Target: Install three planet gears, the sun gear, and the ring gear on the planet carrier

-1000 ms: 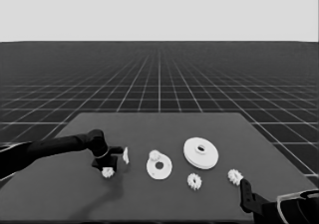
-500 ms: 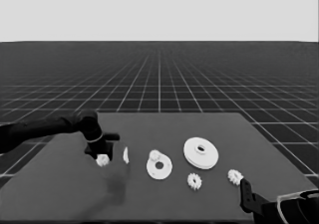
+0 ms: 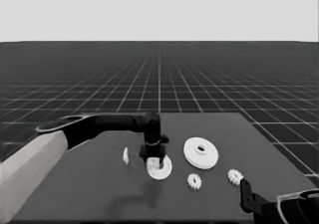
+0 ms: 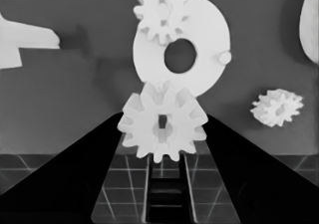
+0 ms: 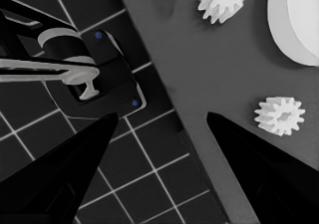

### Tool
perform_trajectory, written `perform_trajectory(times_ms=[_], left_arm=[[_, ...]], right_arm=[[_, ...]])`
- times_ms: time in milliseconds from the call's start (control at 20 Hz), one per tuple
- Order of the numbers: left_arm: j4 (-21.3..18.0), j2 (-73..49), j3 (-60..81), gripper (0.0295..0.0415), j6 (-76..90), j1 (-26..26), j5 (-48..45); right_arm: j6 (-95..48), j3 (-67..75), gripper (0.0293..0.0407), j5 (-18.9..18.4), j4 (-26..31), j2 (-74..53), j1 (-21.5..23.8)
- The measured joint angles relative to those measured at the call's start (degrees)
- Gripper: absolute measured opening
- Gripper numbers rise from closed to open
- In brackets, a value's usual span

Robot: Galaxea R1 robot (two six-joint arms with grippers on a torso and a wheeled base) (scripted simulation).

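1. One planet gear (image 4: 160,14) already sits on the smaller round part (image 4: 202,50), the planet carrier, at its rim; a bare peg (image 4: 225,57) stands on the rim opposite.
2. The left tool (image 3: 153,159) hangs over the smaller round part in the head view, clamped on a second planet gear (image 4: 162,128), which the left wrist view shows between the two fingers just short of the disc's edge. My judgement: this gear is about to be seated, not yet on.
3. Left to do, as I read it: this gear, two more gears, then the larger round part (image 3: 201,152), the ring gear, which lies on the surface beside the carrier, untouched.
4. Two loose gears lie near the surface's front right: one (image 3: 194,181) just beyond the carrier, another (image 3: 234,175) nearer the corner.
5. A thin white piece (image 3: 126,156) stands to the carrier's other side.
6. The right tool (image 5: 164,134) waits at the front right corner, fingers apart, holding nothing.
7. The held gear looks small, knobbly-toothed, with a squarish centre hole.
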Motion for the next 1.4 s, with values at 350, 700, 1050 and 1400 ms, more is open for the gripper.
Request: perform_trajectory(times_ms=[350, 700, 1050, 1400], left_arm=[[9.4, 1.2, -5.6, 0.0312, 3.9, 9.5, -1.8], [9.6, 1.3, -5.8, 0.0383, 4.0, 9.7, -1.9], [6.0, 0.6, -2.8, 0.0385, 2.0, 6.4, -0.6], [0.2, 0.2, -0.3, 0.0385, 0.0, 0.1, 0.0]], right_arm=[[0.0, 0.0, 0.0385, 0.0, 0.0, 0.0, 0.0], [0.0, 0.0, 0.0385, 0.0, 0.0, 0.0, 0.0], [0.0, 0.0, 0.0385, 0.0, 0.0, 0.0, 0.0], [0.0, 0.0, 0.0385, 0.0, 0.0, 0.0, 0.0]])
